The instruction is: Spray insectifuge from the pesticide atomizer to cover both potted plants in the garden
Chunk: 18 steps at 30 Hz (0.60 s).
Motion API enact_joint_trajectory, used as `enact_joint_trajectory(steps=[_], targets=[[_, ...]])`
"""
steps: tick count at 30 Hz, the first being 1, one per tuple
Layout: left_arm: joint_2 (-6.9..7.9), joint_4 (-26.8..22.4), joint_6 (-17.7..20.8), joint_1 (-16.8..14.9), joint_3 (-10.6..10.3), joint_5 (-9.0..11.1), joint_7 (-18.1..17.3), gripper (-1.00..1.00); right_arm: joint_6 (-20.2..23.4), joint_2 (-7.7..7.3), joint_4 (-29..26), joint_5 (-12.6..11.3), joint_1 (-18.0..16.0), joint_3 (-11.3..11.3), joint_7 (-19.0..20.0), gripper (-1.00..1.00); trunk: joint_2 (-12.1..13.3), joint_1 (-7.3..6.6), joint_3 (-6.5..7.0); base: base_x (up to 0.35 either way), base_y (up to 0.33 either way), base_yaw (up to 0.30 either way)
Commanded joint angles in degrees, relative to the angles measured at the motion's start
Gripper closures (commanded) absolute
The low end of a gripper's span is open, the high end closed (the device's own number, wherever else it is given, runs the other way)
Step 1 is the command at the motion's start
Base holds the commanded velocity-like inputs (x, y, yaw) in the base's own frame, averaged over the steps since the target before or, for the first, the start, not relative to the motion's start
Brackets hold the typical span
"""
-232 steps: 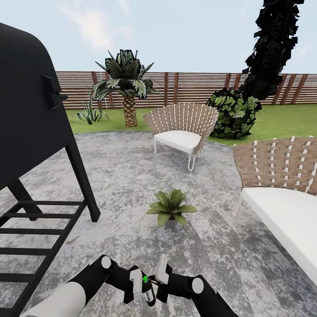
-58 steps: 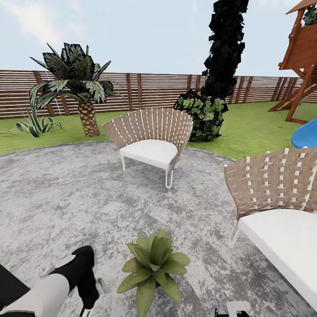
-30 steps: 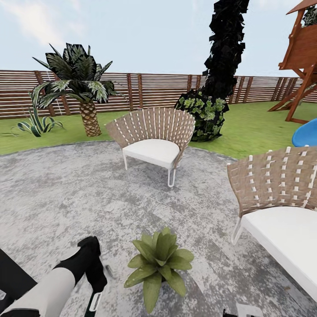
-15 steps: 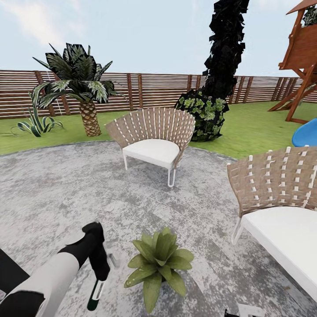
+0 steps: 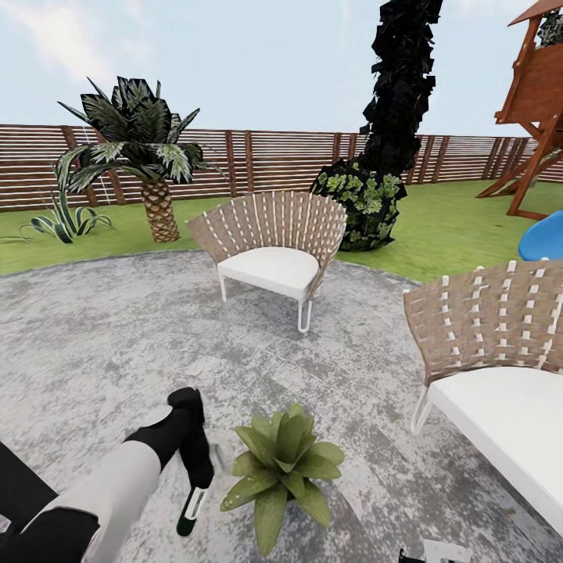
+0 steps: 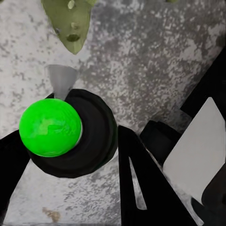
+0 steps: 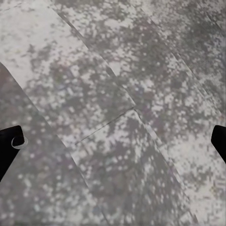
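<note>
On the round grey speckled patio (image 5: 117,336) a potted plant (image 5: 281,467) with broad pointed green leaves stands just ahead of me. My left gripper (image 5: 197,478) is shut on the pesticide atomizer (image 5: 188,514), whose dark body hangs down just left of the plant's leaves. In the left wrist view the atomizer (image 6: 89,136) is a dark round body with a bright green cap and a small grey cone. One plant leaf (image 6: 70,21) lies just beyond it. My right gripper (image 7: 113,140) is open over bare patio stone, its black fingertips (image 7: 12,141) far apart.
Two woven chairs with white cushions stand on the patio, one ahead (image 5: 274,246) and one close at the right (image 5: 493,360). Beyond are the lawn (image 5: 461,227), a palm (image 5: 145,152), a dark bush (image 5: 361,205), the brown slat fence (image 5: 266,160) and a wooden play tower (image 5: 539,109).
My left arm has swung right and forward, carrying the atomizer closer to the plant's left side. Before that the view moved up to the plant and the grill left the picture.
</note>
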Motion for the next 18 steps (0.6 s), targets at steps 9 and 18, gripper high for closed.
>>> enact_joint_trajectory(steps=[9,18], targets=[[2.76,0.5,0.4,-0.3,-1.2,-0.2,-0.5,1.00,-0.3,0.00,0.1,-0.4,0.0,0.2,0.0,-1.00,0.0,-0.01,-0.06,0.000,0.000,0.000],[0.59,0.2,1.1,-0.6,-6.6,-0.1,-0.6,1.00,-0.3,0.00,0.1,-0.4,0.0,0.2,0.0,-1.00,0.0,-0.01,-0.06,0.000,0.000,0.000]])
